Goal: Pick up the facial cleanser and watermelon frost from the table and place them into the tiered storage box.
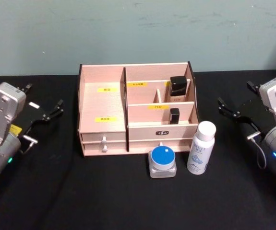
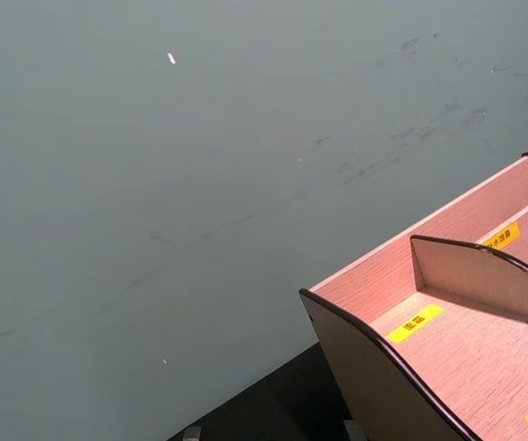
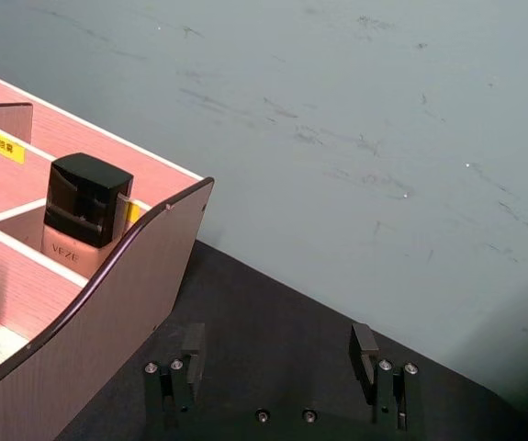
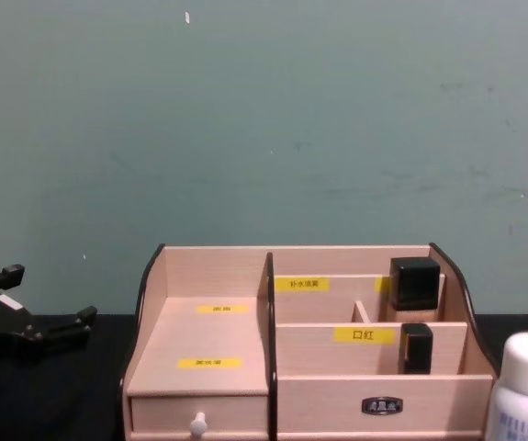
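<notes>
The facial cleanser (image 1: 201, 147), a white bottle with blue print, stands on the black table just off the front right corner of the tiered storage box (image 1: 102, 103); its cap shows in the chest view (image 4: 525, 386). Beside it on the left sits the watermelon frost (image 1: 162, 162), a square clear jar with a round blue lid, close to the box's front. My left gripper (image 1: 44, 96) hovers open left of the box. Off to the box's right, my right gripper (image 1: 234, 93) hovers open too. In the right wrist view its fingers (image 3: 190, 354) stand wide apart over bare table.
Two black-capped items (image 1: 178, 88) (image 1: 174, 116) occupy the box's right compartments. Its wide left tiers (image 2: 484, 358) hold nothing. A white-knobbed drawer (image 1: 104, 142) faces me. A grey-green wall (image 4: 264, 119) stands behind the table.
</notes>
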Tool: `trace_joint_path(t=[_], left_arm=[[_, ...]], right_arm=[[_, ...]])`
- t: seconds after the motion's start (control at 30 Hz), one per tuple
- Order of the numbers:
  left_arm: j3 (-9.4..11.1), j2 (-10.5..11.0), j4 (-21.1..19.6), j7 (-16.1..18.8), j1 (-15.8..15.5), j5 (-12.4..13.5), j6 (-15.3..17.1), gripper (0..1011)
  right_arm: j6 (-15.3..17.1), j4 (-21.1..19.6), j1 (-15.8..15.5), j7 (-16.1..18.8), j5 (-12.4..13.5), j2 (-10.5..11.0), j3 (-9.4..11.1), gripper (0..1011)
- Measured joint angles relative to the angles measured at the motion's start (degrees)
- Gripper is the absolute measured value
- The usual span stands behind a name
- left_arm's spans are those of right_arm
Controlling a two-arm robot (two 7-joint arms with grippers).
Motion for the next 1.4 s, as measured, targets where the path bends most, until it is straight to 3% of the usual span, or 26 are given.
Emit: trace_joint_path(t=[1.27, 1.4], left_arm=[[0.0, 0.0, 0.0, 0.0, 0.0, 0.0, 0.0, 1001], [0.0, 0.0, 0.0, 0.0, 0.0, 0.0, 0.0, 1001]], right_arm=[[0.0, 0.0, 0.0, 0.0, 0.0, 0.0, 0.0, 1002], [0.4, -0.2, -0.7, 1.7, 1.6, -0.1, 1.2, 1000]])
